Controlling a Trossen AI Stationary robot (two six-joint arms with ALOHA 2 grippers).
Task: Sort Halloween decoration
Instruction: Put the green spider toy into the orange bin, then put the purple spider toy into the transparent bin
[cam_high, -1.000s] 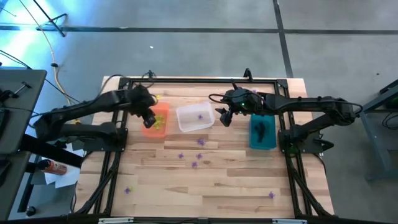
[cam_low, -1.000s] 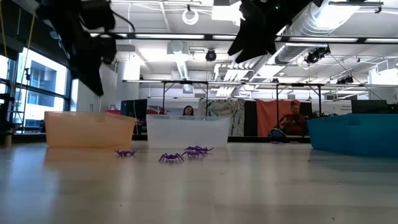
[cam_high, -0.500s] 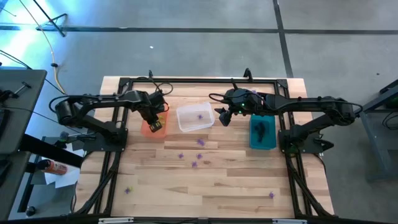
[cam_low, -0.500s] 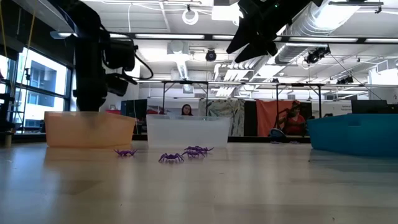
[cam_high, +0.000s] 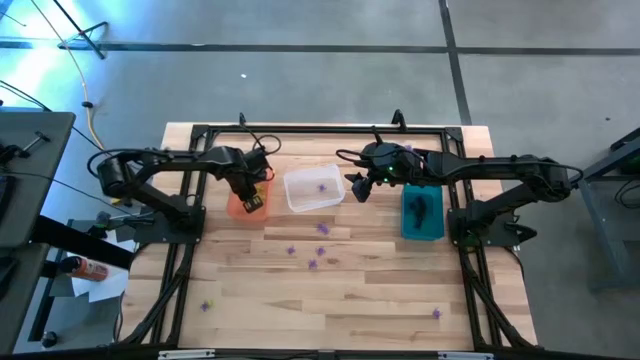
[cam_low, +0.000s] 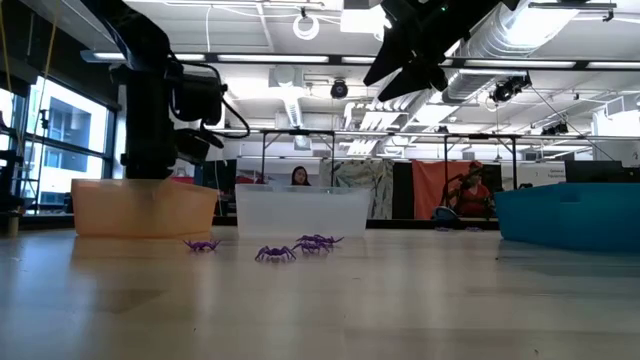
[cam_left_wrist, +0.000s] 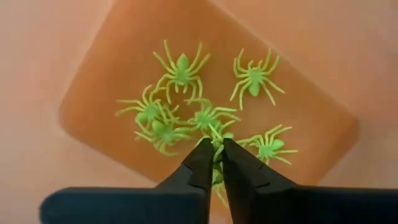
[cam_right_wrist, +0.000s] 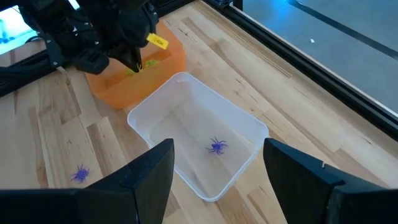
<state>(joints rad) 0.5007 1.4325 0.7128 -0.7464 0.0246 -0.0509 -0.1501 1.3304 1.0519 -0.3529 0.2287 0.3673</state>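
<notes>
- Left wrist view looks straight down into the orange bin (cam_left_wrist: 112, 74), where the left gripper (cam_left_wrist: 216, 149) hangs with its fingers parted only a crack; a yellow-green spider (cam_left_wrist: 219, 138) sits right at the tips, pinched or just let go, I cannot tell which.
- About 5 more yellow-green spiders (cam_left_wrist: 181, 67) lie clustered on that bin's floor, so this bin seems to be the place for that colour, which explains why the arm reaches low into it.
- High view shows the right gripper (cam_high: 358, 187) waiting by the clear bin (cam_high: 314, 189), between it and the teal bin (cam_high: 422, 211); in the right wrist view its fingers (cam_right_wrist: 149, 177) stand wide apart with nothing between them.
- Inside the clear bin lies 1 purple spider (cam_right_wrist: 216, 146); dark pieces sit in the teal bin.
- Several purple spiders (cam_high: 314, 263) remain scattered on the table (cam_high: 350, 300), so sorting looks well short of finished.
</notes>
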